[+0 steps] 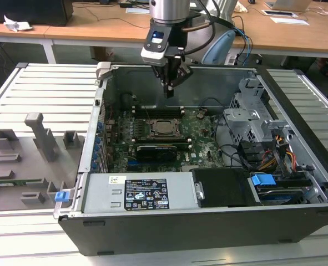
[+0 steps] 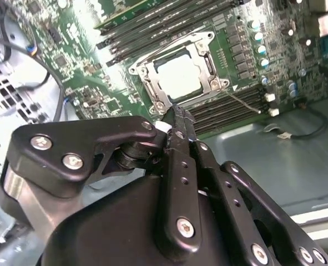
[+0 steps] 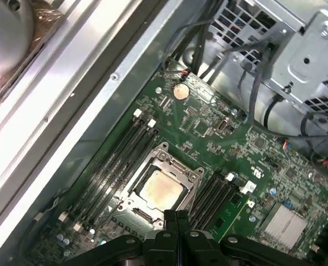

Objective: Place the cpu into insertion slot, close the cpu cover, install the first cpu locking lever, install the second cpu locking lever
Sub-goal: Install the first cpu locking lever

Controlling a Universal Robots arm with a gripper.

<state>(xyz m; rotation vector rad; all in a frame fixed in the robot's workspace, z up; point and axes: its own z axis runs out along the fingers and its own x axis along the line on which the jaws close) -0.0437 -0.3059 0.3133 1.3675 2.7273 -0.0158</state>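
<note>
1. Found chip (image 3: 161,188) lying flat in socket (image 2: 164,102), silver top up. Judged fully seated, as needed for anything to press down on it evenly.
2. Noted cover frame (image 2: 208,66) lowered around chip, its square opening leaving the top bare. Reads as closed, flat against socket.
3. Spotted thin wire rod (image 2: 244,103) running out from a socket corner. Took it for a locking lever; cannot tell whether hooked or free.
4. Logged pincer (image 2: 175,119) clenched, fingers pressed together with nothing between them. Hangs well above socket, apart from it. Judged a clamped tip to serve as a narrow pushing point, not a grasp.
5. Recorded long memory slots (image 3: 111,166) flanking socket on green circuit board (image 3: 208,127).
6. Saw open computer case (image 1: 208,221) resting on slatted desk (image 1: 41,83), lid off to give access from above.
</note>
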